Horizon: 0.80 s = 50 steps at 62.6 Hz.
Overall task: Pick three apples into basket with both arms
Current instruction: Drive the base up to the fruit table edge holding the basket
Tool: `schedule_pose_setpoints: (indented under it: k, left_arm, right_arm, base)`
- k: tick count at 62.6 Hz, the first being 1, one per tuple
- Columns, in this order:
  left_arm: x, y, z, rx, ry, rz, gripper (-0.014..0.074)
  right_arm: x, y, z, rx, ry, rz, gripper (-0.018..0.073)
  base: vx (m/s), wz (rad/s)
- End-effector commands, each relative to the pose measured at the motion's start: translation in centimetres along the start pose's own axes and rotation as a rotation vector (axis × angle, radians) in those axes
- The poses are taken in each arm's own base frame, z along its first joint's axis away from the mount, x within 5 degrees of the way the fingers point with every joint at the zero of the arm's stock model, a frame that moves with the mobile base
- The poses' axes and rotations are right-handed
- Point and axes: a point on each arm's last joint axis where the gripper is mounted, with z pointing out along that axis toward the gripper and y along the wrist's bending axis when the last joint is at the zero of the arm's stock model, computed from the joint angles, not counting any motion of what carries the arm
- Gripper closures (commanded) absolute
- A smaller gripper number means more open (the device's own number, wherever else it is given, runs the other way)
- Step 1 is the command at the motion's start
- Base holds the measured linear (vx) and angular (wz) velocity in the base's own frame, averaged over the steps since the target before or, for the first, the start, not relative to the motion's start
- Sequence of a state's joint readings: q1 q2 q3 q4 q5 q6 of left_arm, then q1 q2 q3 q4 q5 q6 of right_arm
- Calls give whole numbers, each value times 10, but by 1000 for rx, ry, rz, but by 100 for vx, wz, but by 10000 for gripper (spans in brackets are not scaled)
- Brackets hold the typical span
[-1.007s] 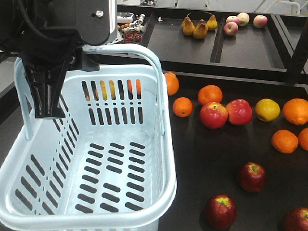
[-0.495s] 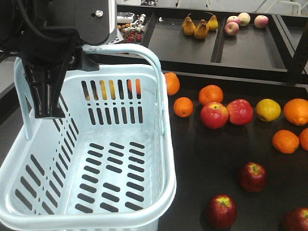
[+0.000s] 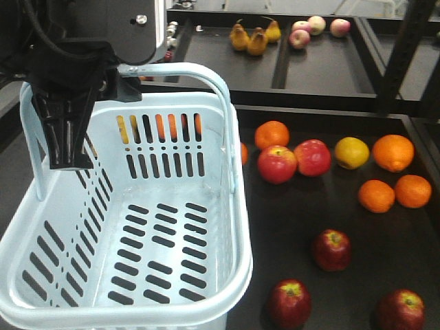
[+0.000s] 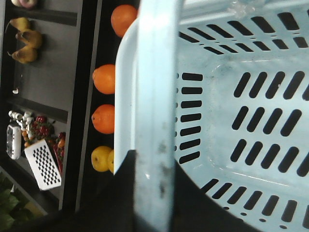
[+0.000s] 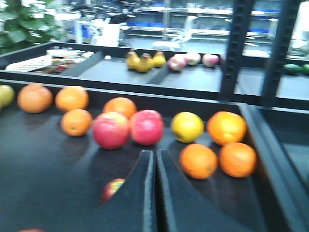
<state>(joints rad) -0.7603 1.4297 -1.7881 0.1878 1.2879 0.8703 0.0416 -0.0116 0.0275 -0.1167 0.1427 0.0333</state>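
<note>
Front view: the three apples (image 3: 332, 249) now lie closer to the right of the empty basket (image 3: 240, 227) than a second ago, so the reach shortens. Left wrist: the left gripper (image 4: 152, 193) clamps the basket's handle. Right wrist: the right gripper (image 5: 154, 186) is pinched narrow and holds nothing.

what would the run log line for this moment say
left claw: shut on basket handle | right claw: shut, empty | basket: empty | three dark apples: outside basket
</note>
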Motion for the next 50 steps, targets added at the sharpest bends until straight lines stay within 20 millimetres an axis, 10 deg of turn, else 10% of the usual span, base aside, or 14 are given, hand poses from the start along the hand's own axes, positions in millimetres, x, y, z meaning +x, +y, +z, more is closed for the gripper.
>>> schedule_pose_setpoints:
  k: [1,50]
  left_arm:
    - [0,7,-22,-86,-58,-20,603]
    - [0,7,-21,-84,-58,-21,603]
  right_arm:
    - [-3,0,0,6,-76,-14,568]
    - [-3,0,0,6,-76,-14,568]
  base:
    - [8,-34]
    - [3,-11]
